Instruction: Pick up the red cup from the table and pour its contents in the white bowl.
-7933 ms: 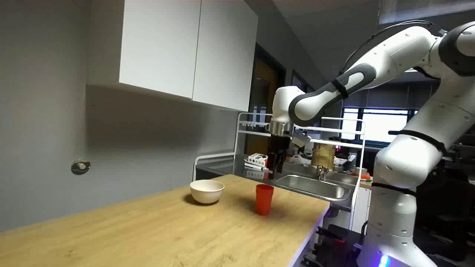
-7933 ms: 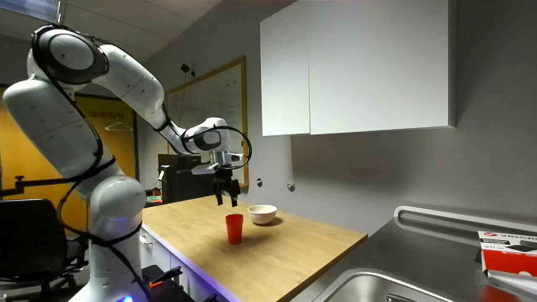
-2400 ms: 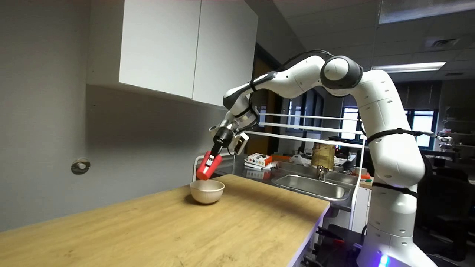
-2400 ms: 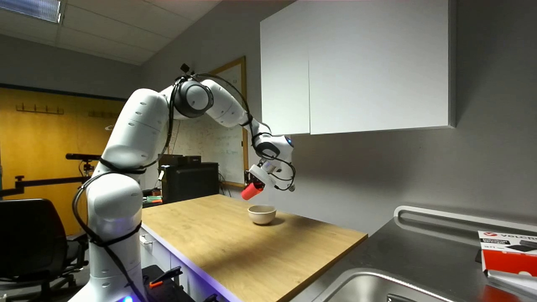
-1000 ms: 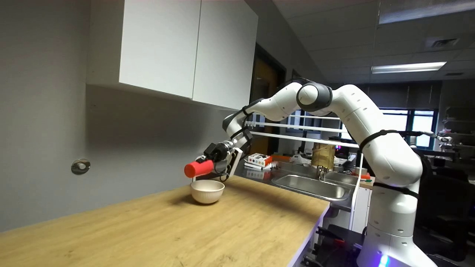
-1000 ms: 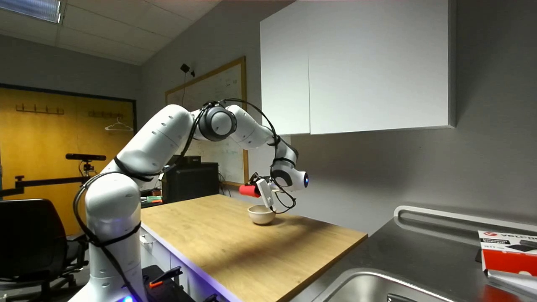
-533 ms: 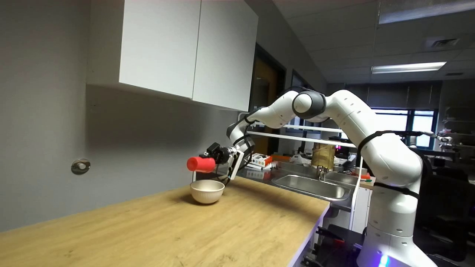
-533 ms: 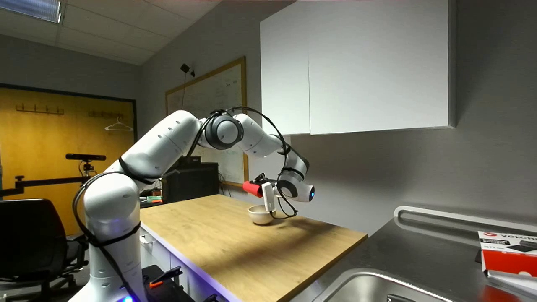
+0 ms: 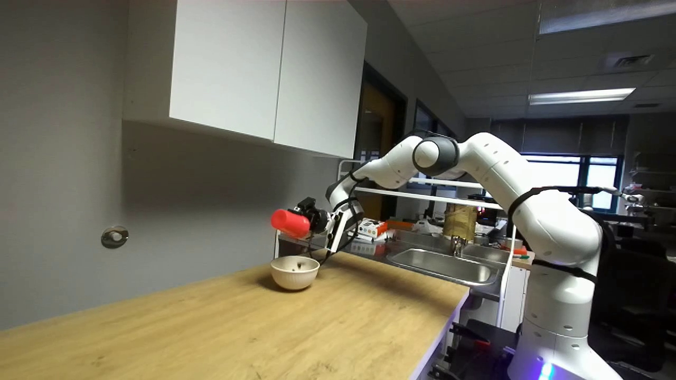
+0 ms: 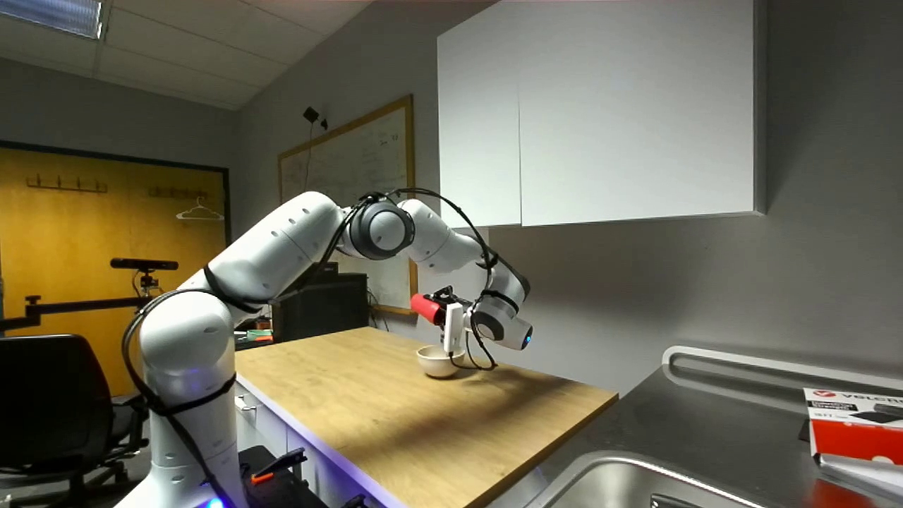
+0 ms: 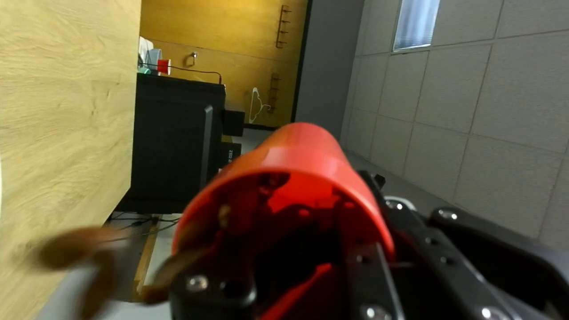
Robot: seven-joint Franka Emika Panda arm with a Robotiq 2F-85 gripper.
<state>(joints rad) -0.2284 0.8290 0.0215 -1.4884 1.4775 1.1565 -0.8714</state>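
- Red cup point(image 9: 290, 224): held in the air above the white bowl point(image 9: 293, 278), apart from it in both exterior views and well clear of the table point(image 9: 253, 332).
- It is tipped past level, base the higher end, mouth lower and turned toward the wrist.
- Inside the cup, the wrist view shows a light-brown piece point(image 11: 224, 216) near the mouth; darker shapes sit deeper, contents or shadow, I cannot tell.
- Outside the mouth, on the table's side, blurred brown pieces point(image 11: 71, 249) hang in mid-air.
- The white bowl stands upright on the table. In an exterior view, dark specks point(image 9: 299, 265) show within its rim; whether they rest there or are falling is unclear. In an exterior view, a white part of the wrist point(image 10: 453, 328) overlaps the rim.
- Gripper point(image 9: 300, 214): clamped on the cup near its mouth end. How wide the jaws stand cannot be judged closely. The fingers point(image 11: 215, 293) show at the mouth in the wrist view; one reaches inside, the other presses from outside.
- Beyond the table's end is a metal sink point(image 9: 443, 265); near it, a red-and-white box point(image 10: 853, 437) sits on a dark counter point(image 10: 705, 416).
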